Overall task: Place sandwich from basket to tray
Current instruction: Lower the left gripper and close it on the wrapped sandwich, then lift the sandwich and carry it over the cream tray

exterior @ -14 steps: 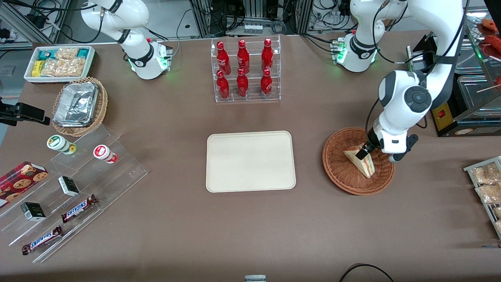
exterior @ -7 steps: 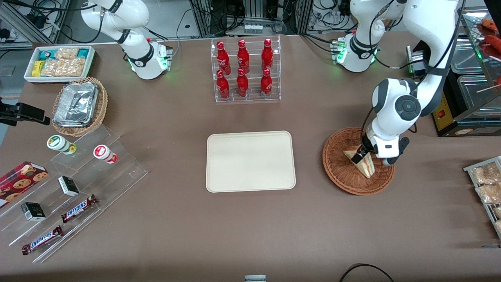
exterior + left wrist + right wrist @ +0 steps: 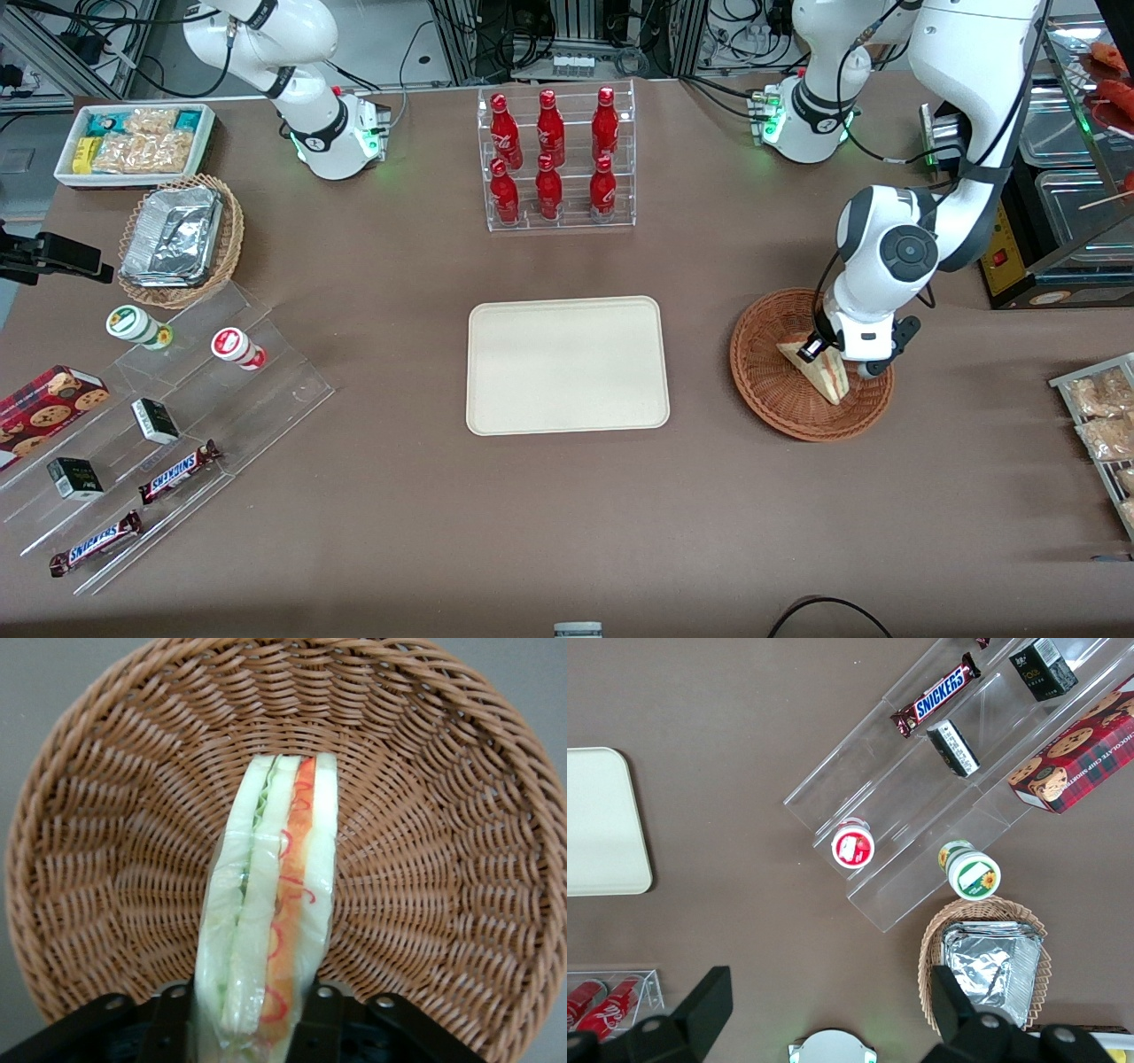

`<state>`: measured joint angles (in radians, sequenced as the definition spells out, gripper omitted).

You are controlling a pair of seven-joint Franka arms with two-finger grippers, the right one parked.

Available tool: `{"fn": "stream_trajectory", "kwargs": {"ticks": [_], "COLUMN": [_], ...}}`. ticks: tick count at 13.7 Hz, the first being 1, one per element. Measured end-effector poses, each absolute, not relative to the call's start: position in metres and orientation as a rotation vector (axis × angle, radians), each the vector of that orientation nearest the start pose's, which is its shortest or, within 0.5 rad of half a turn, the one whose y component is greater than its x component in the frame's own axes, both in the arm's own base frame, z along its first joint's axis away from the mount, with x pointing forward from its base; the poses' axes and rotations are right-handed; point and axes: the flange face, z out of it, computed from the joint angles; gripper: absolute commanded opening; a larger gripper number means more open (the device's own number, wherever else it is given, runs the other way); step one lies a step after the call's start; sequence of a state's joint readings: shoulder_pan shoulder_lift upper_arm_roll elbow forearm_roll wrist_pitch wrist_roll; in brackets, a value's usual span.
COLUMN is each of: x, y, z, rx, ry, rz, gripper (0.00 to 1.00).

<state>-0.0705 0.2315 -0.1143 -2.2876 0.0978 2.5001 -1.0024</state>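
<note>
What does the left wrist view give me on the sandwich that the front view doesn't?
Only the left wrist view shows the sandwich's cut edge close up, with its green and red-orange layers, standing between the two fingers of the gripper. Of the two, only the front view shows the tray, bare, lying toward the parked arm's end from the basket. Both show the sandwich in the basket with the gripper at it.

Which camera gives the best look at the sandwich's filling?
The left wrist view: the sandwich is in its lower middle, layers facing the camera, between the gripper fingers. The front view shows a small wedge in the basket. The right wrist view misses it.
</note>
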Motion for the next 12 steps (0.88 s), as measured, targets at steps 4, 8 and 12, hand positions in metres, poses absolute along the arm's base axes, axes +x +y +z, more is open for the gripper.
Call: {"fn": "stream_trajectory", "kwargs": {"ticks": [4,8,12], "x": [0.545,0.571,0.571], "y": [-0.103,-0.155,-0.242], "z": [0.294,0.350,0.342], "rx": [-2.905,-2.966,-3.048], "ry": [-0.965,-0.772,-0.532], "rz": [0.060,0.060,0.129], "gripper": [0.00,0.00,0.00]}}
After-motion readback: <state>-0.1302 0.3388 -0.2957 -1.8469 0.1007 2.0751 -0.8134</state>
